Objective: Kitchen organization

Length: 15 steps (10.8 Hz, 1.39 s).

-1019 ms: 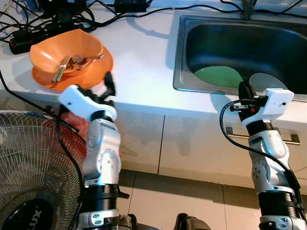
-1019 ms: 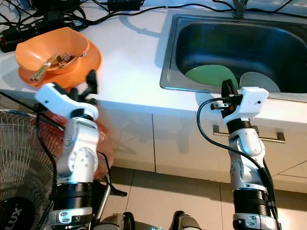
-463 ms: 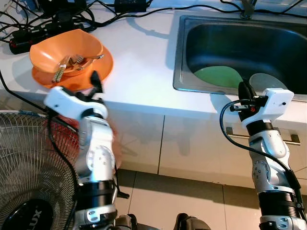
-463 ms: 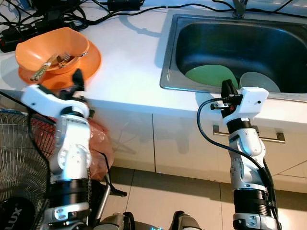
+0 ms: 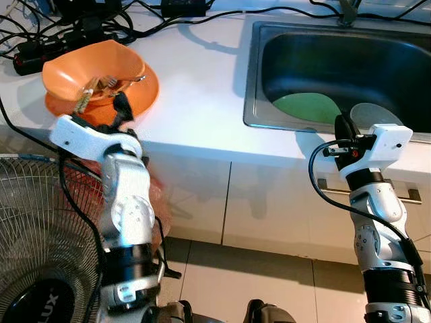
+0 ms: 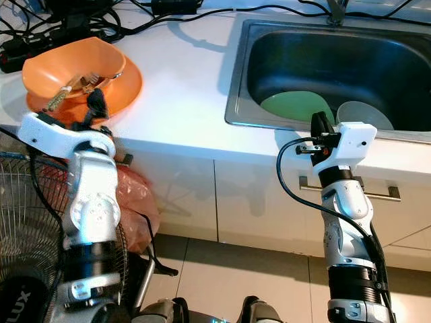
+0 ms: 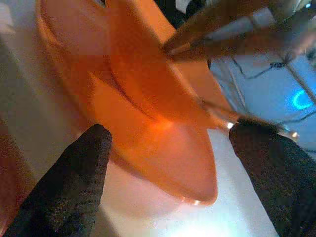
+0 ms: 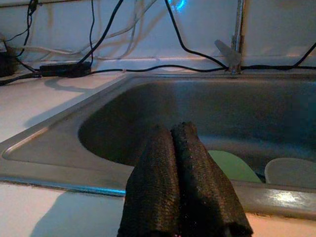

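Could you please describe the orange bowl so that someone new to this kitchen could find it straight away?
Start at the steel sink and go left along the white counter to its corner. The orange bowl sits there on an orange plate; it alone holds cutlery, and the left gripper is at its rim.

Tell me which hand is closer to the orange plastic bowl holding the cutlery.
Left. The left hand is at the near rim of the orange plastic bowl, fingers open around the orange plate edge beneath it. The right hand sits shut at the steel sink's front edge, far across the counter.
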Tool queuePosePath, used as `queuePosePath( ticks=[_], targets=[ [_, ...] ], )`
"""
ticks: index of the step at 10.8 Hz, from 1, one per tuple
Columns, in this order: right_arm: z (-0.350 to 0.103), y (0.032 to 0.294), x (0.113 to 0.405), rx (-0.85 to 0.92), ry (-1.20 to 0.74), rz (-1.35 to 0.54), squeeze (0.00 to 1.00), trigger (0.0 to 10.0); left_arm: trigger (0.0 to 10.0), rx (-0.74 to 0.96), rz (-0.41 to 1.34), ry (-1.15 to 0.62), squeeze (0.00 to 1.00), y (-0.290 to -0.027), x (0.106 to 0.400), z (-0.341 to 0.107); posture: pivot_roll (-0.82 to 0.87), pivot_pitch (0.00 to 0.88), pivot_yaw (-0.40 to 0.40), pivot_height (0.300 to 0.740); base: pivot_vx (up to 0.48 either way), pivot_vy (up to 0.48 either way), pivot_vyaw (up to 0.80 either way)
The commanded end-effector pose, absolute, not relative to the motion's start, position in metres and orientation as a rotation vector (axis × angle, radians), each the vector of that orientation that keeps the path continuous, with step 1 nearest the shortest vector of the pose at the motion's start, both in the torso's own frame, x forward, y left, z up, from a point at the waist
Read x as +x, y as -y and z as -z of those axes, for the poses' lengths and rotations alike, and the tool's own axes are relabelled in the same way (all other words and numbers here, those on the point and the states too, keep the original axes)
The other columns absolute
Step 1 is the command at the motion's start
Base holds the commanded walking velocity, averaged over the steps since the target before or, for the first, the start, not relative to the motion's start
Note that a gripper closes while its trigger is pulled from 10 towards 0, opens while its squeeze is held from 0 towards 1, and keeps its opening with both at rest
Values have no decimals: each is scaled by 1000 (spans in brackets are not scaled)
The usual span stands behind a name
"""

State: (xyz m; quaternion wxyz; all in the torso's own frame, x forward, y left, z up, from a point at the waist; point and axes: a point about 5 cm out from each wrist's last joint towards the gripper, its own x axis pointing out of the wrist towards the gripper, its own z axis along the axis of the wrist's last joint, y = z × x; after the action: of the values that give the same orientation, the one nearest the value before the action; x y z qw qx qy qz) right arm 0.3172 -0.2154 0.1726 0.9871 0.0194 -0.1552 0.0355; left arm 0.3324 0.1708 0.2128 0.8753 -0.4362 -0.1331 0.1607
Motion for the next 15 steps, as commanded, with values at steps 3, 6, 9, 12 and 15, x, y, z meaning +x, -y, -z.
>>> queuePosePath(
  ticks=[3, 6, 9, 12, 15],
  targets=[
    [-155, 218, 317, 57, 226, -62, 0, 10000, 10000, -957, -318, 256, 0, -160, 335, -217, 18, 167, 43, 740, 0, 0, 0],
    [-155, 218, 317, 57, 222, -65, 0, 10000, 10000, -914, -250, 153, 0, -138, 332, -198, 18, 166, 43, 740, 0, 0, 0],
    [-154, 218, 317, 58, 219, -63, 0, 10000, 10000, -838, -234, 134, 0, -130, 330, -191, 20, 172, 41, 740, 0, 0, 0],
    [-151, 217, 317, 62, 211, -64, 0, 10000, 10000, -506, -185, 178, 0, -131, 329, -204, 32, 178, 41, 740, 0, 0, 0],
    [-150, 216, 317, 68, 209, -61, 0, 10000, 10000, 33, -36, 300, 0, -112, 328, -221, 34, 178, 48, 740, 0, 0, 0]
  ],
)
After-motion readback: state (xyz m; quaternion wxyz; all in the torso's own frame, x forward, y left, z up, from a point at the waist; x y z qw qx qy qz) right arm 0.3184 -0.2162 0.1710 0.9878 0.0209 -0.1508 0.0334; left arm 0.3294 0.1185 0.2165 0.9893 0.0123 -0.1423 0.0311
